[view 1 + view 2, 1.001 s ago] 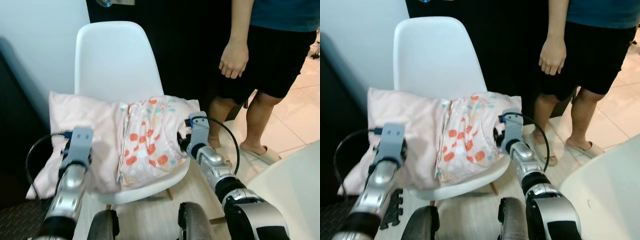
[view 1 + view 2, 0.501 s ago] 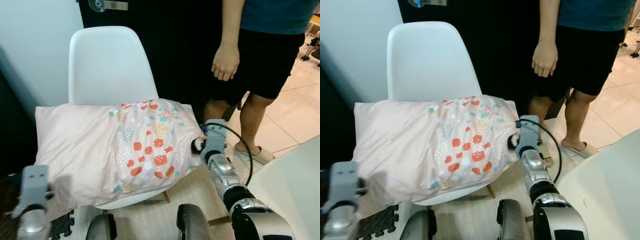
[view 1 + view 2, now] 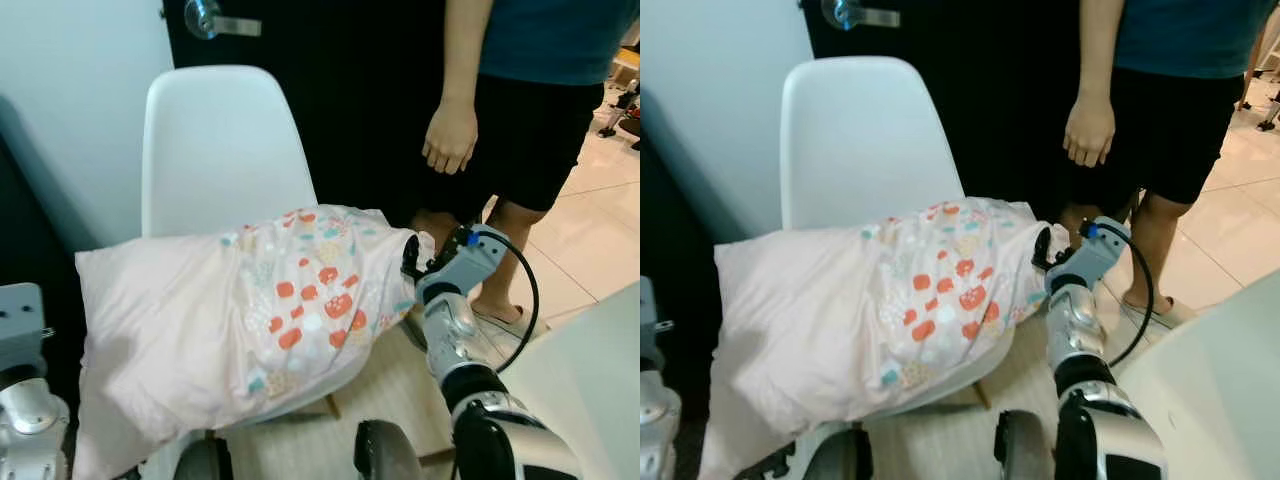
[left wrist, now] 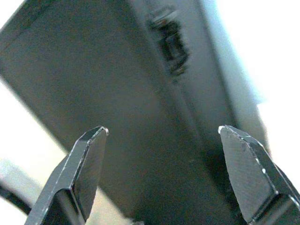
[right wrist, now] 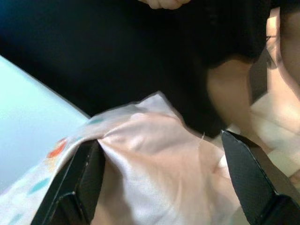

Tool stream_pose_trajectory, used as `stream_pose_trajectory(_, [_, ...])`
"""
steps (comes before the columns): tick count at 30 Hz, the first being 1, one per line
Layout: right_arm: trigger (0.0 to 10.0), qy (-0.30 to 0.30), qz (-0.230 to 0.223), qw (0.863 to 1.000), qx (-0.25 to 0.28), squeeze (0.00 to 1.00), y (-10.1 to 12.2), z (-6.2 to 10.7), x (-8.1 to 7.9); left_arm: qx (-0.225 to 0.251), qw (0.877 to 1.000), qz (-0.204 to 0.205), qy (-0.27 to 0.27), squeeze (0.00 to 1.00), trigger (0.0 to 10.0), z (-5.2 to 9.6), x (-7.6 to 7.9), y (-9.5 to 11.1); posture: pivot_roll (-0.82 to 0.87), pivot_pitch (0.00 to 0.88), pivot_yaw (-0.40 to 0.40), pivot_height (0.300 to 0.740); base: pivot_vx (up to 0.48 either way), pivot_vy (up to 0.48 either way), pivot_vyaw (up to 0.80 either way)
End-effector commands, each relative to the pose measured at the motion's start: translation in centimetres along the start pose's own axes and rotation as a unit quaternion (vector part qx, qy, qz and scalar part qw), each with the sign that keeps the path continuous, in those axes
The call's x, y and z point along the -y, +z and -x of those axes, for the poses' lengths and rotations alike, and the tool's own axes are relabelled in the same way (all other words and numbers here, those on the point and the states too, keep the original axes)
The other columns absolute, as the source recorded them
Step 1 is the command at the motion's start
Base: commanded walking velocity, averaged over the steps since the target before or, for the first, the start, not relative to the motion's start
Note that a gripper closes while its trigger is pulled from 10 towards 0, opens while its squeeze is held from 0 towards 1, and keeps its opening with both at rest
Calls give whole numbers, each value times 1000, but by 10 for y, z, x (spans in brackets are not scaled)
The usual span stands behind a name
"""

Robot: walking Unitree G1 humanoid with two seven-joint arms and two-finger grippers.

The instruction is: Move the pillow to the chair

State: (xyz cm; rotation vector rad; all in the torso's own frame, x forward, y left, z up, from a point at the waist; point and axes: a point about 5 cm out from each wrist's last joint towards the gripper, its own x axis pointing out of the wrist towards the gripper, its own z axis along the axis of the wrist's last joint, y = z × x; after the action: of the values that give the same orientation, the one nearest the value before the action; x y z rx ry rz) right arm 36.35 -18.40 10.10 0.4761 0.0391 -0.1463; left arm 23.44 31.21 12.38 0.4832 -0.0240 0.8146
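Observation:
A pale pink pillow [image 3: 250, 320], half in a spotted red and teal cover, lies across the seat of a white chair [image 3: 220, 140] and hangs over the seat's left edge. My right gripper [image 3: 409, 260] is at the pillow's right corner. In the right wrist view that gripper [image 5: 161, 178] is open, and the pillow's corner [image 5: 154, 154] lies between its spread fingers. My left arm [image 3: 22, 340] is drawn back at the lower left, off the pillow. In the left wrist view the left gripper [image 4: 161, 136] is open and faces a dark panel.
A person [image 3: 520, 110] stands just right of the chair, one hand [image 3: 448, 140] hanging near my right arm. A dark door with a handle [image 3: 215, 20] is behind the chair. A white rounded surface [image 3: 590, 370] fills the lower right. Dark furniture [image 3: 20, 230] borders the left.
My left arm has pulled away from the pillow toward the lower left. The pillow has spread out and slumped over the seat's left edge. My right gripper has risen slightly at the right corner.

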Motion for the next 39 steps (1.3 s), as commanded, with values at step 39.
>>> stream_pose_trajectory(39, [10000, 74, 261, 962, 14, 0, -38, 63, 21, 43, 971, 19, -233, 0, 10000, 19, 73, 15, 65, 0, -91, 589, 0, 0, 0])
